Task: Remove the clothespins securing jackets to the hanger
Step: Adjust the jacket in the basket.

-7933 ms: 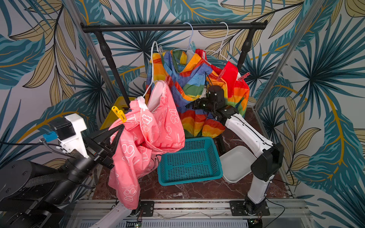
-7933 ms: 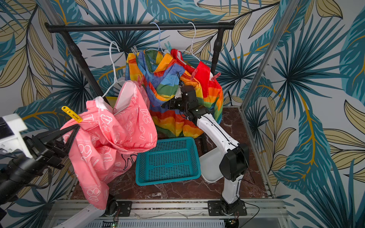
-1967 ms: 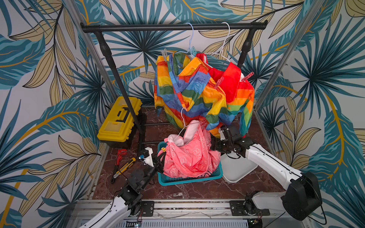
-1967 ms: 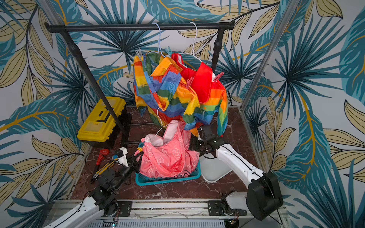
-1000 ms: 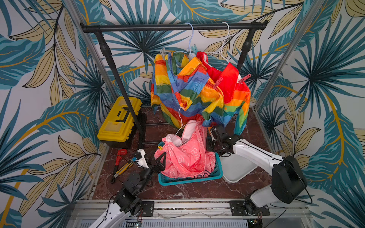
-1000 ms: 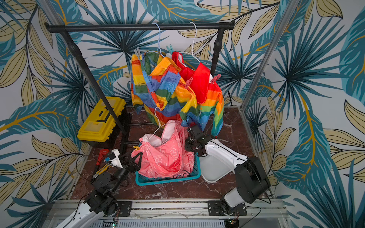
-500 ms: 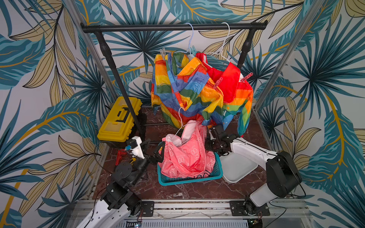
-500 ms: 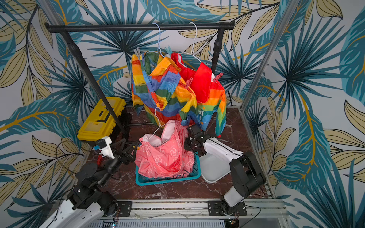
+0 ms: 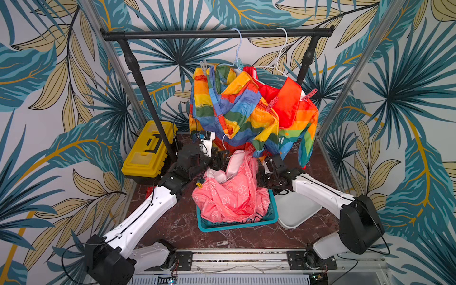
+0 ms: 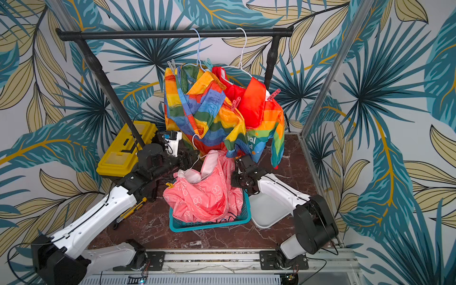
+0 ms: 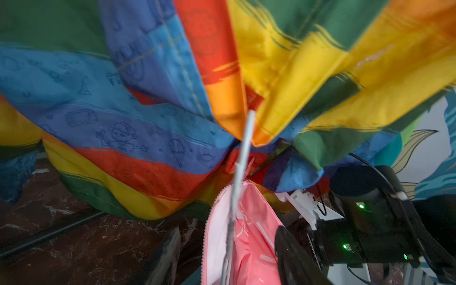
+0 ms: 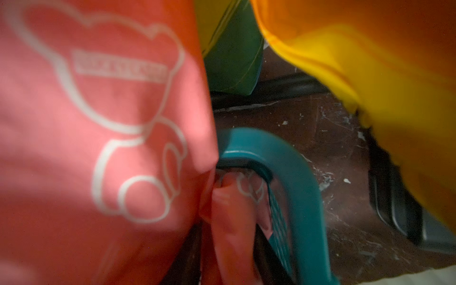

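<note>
The pink jacket (image 9: 232, 195) lies heaped in the teal basket (image 9: 237, 225) with its white hanger (image 11: 243, 153) sticking up and a yellow clothespin (image 9: 199, 183) at its left edge. My left gripper (image 11: 227, 232) is open, its jaws standing either side of the hanger wire and the jacket's zip edge. My right gripper (image 12: 228, 246) is partly open round a fold of the pink jacket at the basket's right rim. Two rainbow jackets (image 9: 229, 111) hang on the rack. Pink clothespins (image 9: 272, 102) (image 9: 309, 94) sit on the red-hooded one (image 9: 291, 106).
A yellow toolbox (image 9: 148, 153) stands left of the rack post. A white tray (image 9: 296, 212) lies right of the basket, under my right arm. A yellow utility knife (image 10: 133, 209) lies on the floor by my left arm. The black rack bar (image 9: 217, 34) runs overhead.
My left arm has come down to the top of the pink jacket, and its jaws have opened round the hanger. The right gripper has come down to the jacket.
</note>
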Robot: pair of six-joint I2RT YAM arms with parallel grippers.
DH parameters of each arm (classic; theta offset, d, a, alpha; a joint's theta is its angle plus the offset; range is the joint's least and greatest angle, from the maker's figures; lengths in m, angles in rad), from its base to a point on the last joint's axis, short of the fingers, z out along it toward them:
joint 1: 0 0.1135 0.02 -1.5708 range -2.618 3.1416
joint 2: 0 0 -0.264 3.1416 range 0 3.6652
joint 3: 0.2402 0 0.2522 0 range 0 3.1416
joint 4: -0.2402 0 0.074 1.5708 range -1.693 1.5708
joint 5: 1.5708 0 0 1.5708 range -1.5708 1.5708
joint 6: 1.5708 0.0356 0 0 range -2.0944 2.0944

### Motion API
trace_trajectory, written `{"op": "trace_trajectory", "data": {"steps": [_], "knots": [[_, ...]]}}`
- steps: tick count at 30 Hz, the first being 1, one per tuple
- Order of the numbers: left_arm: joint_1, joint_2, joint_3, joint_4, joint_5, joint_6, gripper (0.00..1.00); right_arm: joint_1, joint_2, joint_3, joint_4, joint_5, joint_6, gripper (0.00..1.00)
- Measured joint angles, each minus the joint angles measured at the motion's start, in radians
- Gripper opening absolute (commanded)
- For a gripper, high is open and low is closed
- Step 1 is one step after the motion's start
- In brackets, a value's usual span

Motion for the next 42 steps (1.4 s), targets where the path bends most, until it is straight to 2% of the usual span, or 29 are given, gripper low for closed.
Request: {"op": "trace_trajectory", "data": {"steps": [1,6,9,12,17,27,32,37,40,42], "knots": [[0.006,0.019,0.013,-0.004,0.010,0.002,0.52,0.000,-0.006,-0.004,0.001,-0.002,-0.001,0.35],[0.014,0.110,0.081,-0.016,0.083,0.015,0.17,0.000,-0.018,-0.010,0.002,-0.009,-0.010,0.42],[0.016,0.122,0.090,-0.021,0.114,0.020,0.00,0.000,-0.023,-0.013,0.002,-0.006,-0.020,0.59],[0.021,0.115,0.091,-0.028,0.130,0.017,0.00,-0.001,-0.048,-0.015,0.001,-0.002,-0.027,0.73],[0.025,0.066,0.089,-0.046,0.148,0.018,0.00,0.001,-0.113,0.001,-0.051,0.027,-0.050,0.82],[0.025,-0.079,0.100,-0.062,0.157,0.031,0.00,0.007,-0.249,0.053,-0.119,0.067,-0.086,0.84],[0.025,-0.151,0.091,-0.085,0.192,0.060,0.00,0.005,-0.298,0.079,-0.169,0.071,-0.096,0.90],[0.025,-0.235,0.055,-0.088,0.264,0.090,0.00,-0.066,-0.336,0.116,-0.189,-0.016,-0.101,0.89],[0.017,-0.254,0.032,-0.087,0.306,0.113,0.00,-0.126,-0.350,0.129,-0.195,-0.066,-0.103,0.83],[0.000,-0.256,0.018,-0.082,0.312,0.133,0.00,-0.160,-0.359,0.135,-0.197,-0.093,-0.107,0.75]]}}
